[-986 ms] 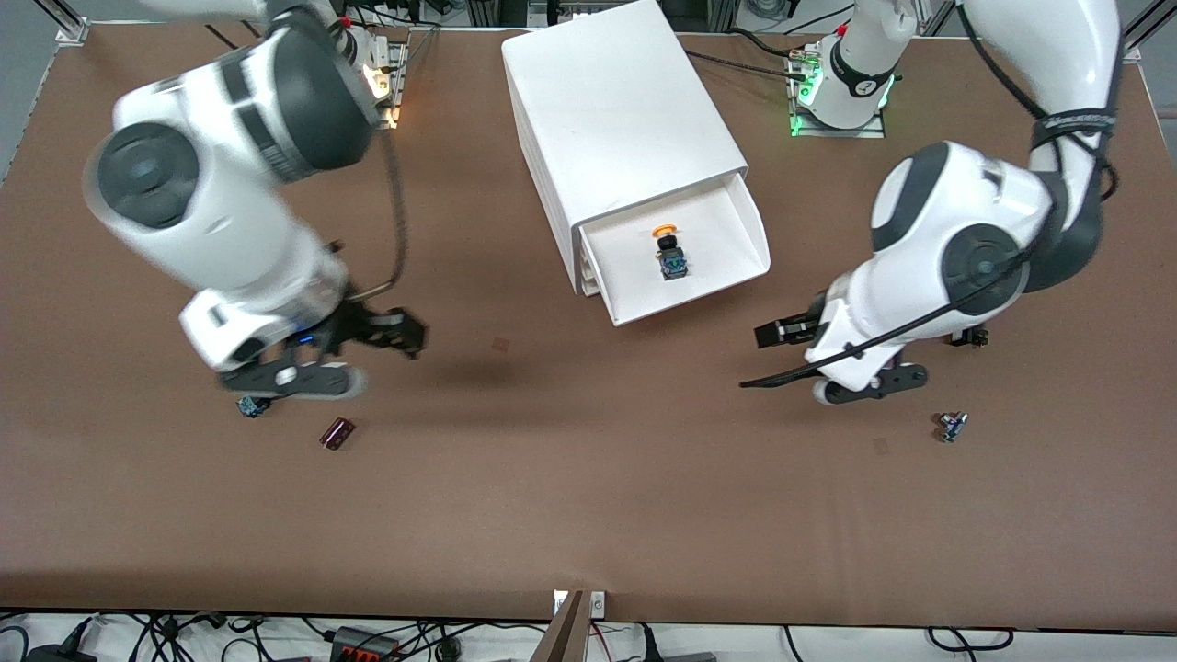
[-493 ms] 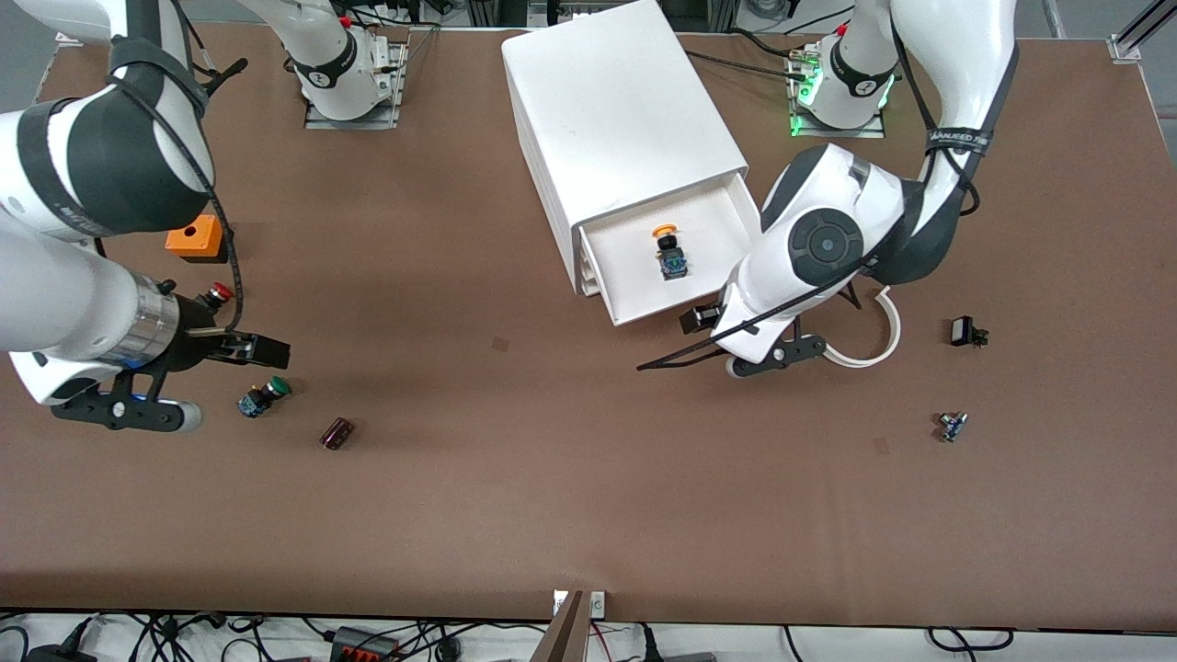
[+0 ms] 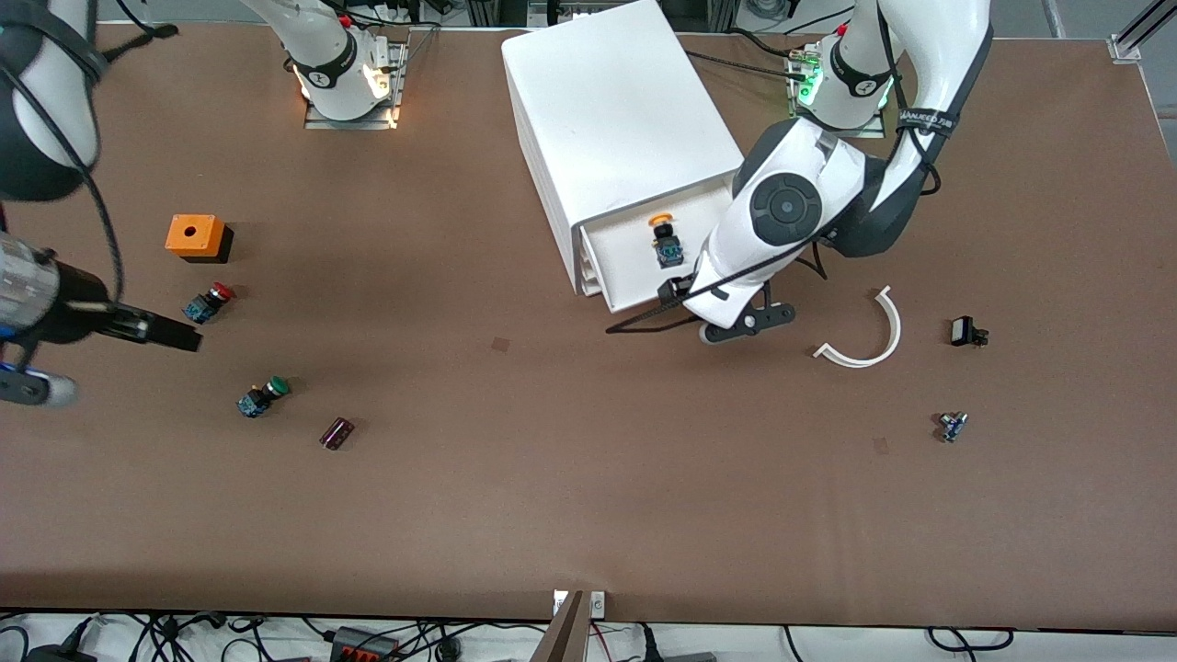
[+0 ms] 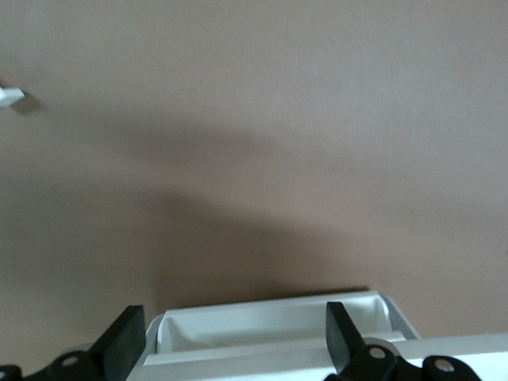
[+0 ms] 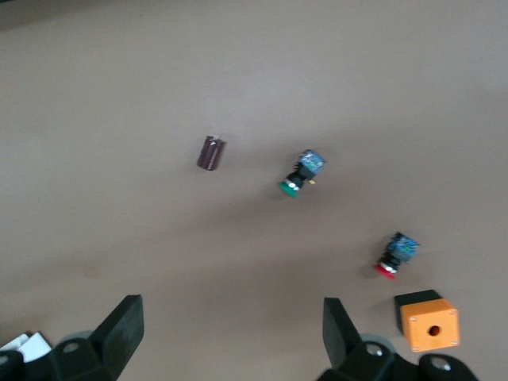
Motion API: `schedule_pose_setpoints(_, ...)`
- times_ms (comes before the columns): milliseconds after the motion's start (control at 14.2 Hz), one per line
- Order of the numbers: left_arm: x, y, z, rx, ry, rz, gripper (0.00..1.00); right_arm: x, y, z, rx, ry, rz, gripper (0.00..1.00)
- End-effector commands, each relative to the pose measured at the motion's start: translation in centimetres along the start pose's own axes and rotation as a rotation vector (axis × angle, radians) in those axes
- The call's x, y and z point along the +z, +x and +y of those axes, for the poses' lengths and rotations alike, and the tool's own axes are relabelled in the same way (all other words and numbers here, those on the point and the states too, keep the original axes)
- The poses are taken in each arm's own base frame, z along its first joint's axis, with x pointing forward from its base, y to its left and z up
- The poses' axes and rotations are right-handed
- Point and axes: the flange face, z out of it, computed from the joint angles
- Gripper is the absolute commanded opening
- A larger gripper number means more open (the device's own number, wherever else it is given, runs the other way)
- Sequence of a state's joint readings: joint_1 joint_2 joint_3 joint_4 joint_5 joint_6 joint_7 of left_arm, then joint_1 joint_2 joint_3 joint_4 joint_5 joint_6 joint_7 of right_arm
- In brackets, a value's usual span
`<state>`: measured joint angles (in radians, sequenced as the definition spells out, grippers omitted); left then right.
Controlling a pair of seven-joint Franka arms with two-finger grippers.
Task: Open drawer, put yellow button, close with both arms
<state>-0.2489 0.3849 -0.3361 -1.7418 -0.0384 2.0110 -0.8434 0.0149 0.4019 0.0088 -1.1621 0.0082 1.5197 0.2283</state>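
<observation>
The white cabinet (image 3: 616, 119) stands at the middle of the table, toward the robots' bases. Its top drawer (image 3: 618, 262) is partly pulled out. The yellow button (image 3: 664, 241) lies in it, cap toward the cabinet. My left gripper (image 3: 671, 291) is at the drawer's front edge, mostly hidden under its arm. In the left wrist view this gripper (image 4: 234, 349) is open, with the drawer's front rim (image 4: 270, 327) between its fingers. My right gripper (image 3: 179, 336) is open and empty above the table at the right arm's end, and it also shows in the right wrist view (image 5: 230, 333).
Near the right gripper are an orange box (image 3: 195, 237), a red-capped button (image 3: 210, 302), a green-capped button (image 3: 262, 397) and a dark cylinder (image 3: 337, 433). Toward the left arm's end lie a white curved strip (image 3: 869, 336), a black part (image 3: 965, 331) and a small part (image 3: 951, 426).
My left arm has swung from over the table to the drawer's front edge, and the drawer has slid in a little. My right arm has drawn back toward its end of the table.
</observation>
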Motion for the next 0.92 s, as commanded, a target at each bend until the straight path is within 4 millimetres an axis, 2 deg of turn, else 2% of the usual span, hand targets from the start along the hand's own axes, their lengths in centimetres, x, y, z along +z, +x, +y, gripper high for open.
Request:
schedule_pose_setpoints(0, 0.6, -3.4, 0.2, 0.035, 0.031, 0.002, 1.0, -1.9, -2.6, 4.0, -0.061, -0.004, 0.047, 1.0)
schedule_pose_setpoints(211, 0.3, -5.1, 0.2, 0.05, 0.047, -0.007, 1.0, -3.7, -3.1, 7.0, -0.127, -0.003, 0.072, 1.0)
schedule_pose_setpoints(423, -0.2, -6.7, 0.3, 0.065, 0.069, -0.031, 1.0, -4.5, -3.4, 8.5, -0.176, -0.015, 0.078, 1.0)
schedule_pose_setpoints(634, 0.4, -8.2, 1.0, 0.075, 0.066, -0.067, 1.0, -4.8, -3.6, 7.9, -0.192, -0.02, 0.084, 1.0)
schedule_pose_setpoints(845, 1.2, -8.3, 0.7, 0.05, 0.054, -0.109, 1.0, -4.7, -4.1, 7.7, -0.187, -0.025, 0.051, 1.0)
